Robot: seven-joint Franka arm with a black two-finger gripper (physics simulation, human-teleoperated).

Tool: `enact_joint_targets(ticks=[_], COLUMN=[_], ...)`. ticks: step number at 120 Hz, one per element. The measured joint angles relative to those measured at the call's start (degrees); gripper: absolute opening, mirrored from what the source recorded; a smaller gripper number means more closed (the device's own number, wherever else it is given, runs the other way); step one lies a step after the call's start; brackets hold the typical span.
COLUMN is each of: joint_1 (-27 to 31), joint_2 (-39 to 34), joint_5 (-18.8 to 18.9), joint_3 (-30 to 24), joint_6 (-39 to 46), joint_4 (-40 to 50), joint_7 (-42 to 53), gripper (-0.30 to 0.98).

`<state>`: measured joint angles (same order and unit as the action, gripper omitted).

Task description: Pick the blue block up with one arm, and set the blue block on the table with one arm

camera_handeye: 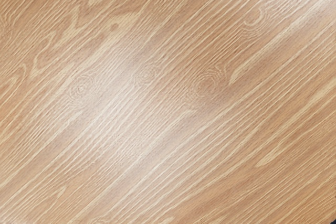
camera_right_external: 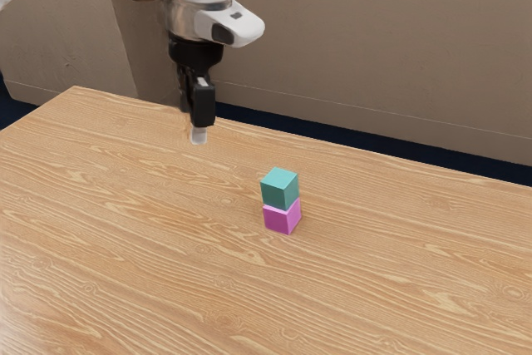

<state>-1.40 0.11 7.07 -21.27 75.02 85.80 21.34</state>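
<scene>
Claw [camera_right_external: 198, 129] hangs empty over the tabletop [camera_right_external: 125, 247], apart from both blocks; how far open, cannot tell. Blue block [camera_right_external: 279, 190], rather teal, rests on the pink block [camera_right_external: 281, 218], which props it up. Claw's height probably allows a safe approach from above

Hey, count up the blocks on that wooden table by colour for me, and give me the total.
Teal block: 1, on top
Pink block: 1, under it
Total: 2 blocks
</scene>
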Motion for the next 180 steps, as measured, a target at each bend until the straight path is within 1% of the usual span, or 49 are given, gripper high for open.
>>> enact_joint_targets(ticks=[4, 8, 19, 25, 33, 38, 42, 49, 54, 58, 64, 81, 90, 97, 104, 114, 126, 138, 152, 158, 167, 180], joint_1=[-0.9, -1.8, -2.1, -1.1, 1.8, 3.8, 6.5, 15.0, 20.1, 22.2, 23.1, 22.6, 18.9, 14.5, 11.3, 10.8, 11.1, 10.6, 10.0, 8.7, 7.7, 7.3], joint_2=[1.1, 1.6, 1.2, 1.0, -1.0, -2.4, -4.0, -5.8, -5.1, -3.9, -2.2, 3.0, 4.1, 5.4, 10.2, 13.9, 16.4, 17.8, 24.8, 27.1, 28.6, 29.1], joint_5=[-0.2, -0.9, -4.4, -5.1, -5.8, -6.3, -6.6, -7.1, -7.4, -7.7, -7.9, -8.0, -7.8, -6.2, -3.3, -0.8, 0.7, 1.4, 1.8, 1.8, 1.8, 1.9], joint_3=[-1.0, -1.6, -1.7, -1.7, -1.9, -1.8, -1.7, -1.7, -1.8, -1.9, -2.0, -2.1, -2.2, -2.6, -2.8, -2.5, -2.2, -2.1, -1.8, -0.1, 1.7, 2.1], joint_6=[1.1, 3.3, 15.6, 21.4, 25.9, 28.1, 29.7, 32.4, 34.7, 36.5, 38.9, 44.1, 46.2, 47.5, 48.4, 49.3, 50.0, 50.4, 49.1, 48.5, 47.9, 47.1], joint_4=[0.7, 3.2, 20.3, 25.3, 28.4, 29.8, 30.2, 30.3, 30.4, 30.4, 30.4, 28.7, 27.6, 26.8, 22.2, 19.6, 18.9, 17.8, 7.5, 4.9, 3.5, 3.1], joint_7=[-2.8, -5.4, -11.9, -15.0, -18.9, -21.5, -23.5, -27.1, -30.1, -32.3, -35.5, -42.4, -45.6, -48.1, -50.1, -52.5, -53.8, -54.1, -52.9, -51.9, -49.8, -46.2], gripper=[0.68, 0.68, 0.68, 0.68, 0.69, 0.68, 0.68, 0.68, 0.68, 0.68, 0.68, 0.69, 0.69, 0.69, 0.68, 0.68, 0.68, 0.69, 0.69, 0.69, 0.69, 0.69])
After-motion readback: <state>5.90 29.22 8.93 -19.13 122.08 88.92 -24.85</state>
